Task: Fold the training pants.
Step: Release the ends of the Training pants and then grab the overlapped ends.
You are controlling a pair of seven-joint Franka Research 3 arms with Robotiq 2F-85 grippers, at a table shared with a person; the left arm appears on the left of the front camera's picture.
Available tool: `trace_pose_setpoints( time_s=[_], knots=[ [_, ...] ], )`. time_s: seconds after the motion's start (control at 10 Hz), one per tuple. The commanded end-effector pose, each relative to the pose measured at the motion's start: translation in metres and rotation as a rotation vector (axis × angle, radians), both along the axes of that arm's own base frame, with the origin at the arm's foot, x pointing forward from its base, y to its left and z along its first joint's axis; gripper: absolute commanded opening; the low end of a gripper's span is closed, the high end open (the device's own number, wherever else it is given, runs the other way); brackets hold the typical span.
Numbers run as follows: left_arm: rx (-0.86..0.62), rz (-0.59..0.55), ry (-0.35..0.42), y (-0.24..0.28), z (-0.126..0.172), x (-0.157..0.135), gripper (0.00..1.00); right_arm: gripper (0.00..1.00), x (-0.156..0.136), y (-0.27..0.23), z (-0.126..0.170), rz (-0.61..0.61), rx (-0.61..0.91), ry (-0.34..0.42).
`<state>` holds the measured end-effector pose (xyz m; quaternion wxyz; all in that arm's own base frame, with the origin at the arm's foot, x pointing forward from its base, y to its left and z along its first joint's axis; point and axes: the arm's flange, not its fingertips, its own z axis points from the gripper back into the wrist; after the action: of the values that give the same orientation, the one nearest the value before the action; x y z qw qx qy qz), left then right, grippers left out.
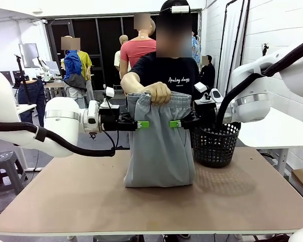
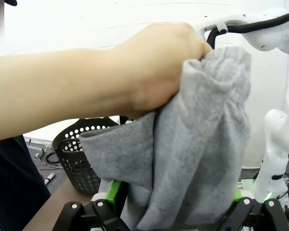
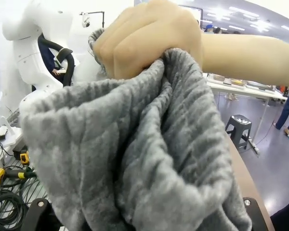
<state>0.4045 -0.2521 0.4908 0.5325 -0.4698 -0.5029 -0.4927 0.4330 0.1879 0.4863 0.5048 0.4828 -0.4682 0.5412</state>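
Pants [image 1: 160,151]: between left end effector [image 1: 141,124], right end effector [image 1: 175,123]; hand [image 1: 157,93]: gripping waistband

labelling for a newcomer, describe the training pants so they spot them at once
Start at the brown table. Over its middle a person's hand holds the training pants up by the waistband. They are soft light grey cloth, unlike the black mesh basket beside them.

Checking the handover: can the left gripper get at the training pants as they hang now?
Probably yes: the open left gripper sits right at the edge of the training pants, which the person's hand holds higher up.
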Motion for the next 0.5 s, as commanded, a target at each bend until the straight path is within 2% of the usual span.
trace_pose_setpoints(
  time_s=[0.0, 0.2, 0.4],
  knots=[
    [-0.004, 0.043, 0.047, -0.015, 0.002, 0.008, 1.00, 1.00, 0.008, 0.012, 0.001, -0.034, 0.010, -0.018],
    [-0.001, 0.071, 0.061, -0.016, -0.003, 0.012, 1.00, 1.00, 0.007, 0.012, 0.001, -0.055, 0.011, -0.011],
    [0.011, 0.070, 0.044, -0.014, -0.009, 0.021, 1.00, 1.00, 0.013, 0.010, 0.004, -0.070, 0.032, -0.020]
  ],
)
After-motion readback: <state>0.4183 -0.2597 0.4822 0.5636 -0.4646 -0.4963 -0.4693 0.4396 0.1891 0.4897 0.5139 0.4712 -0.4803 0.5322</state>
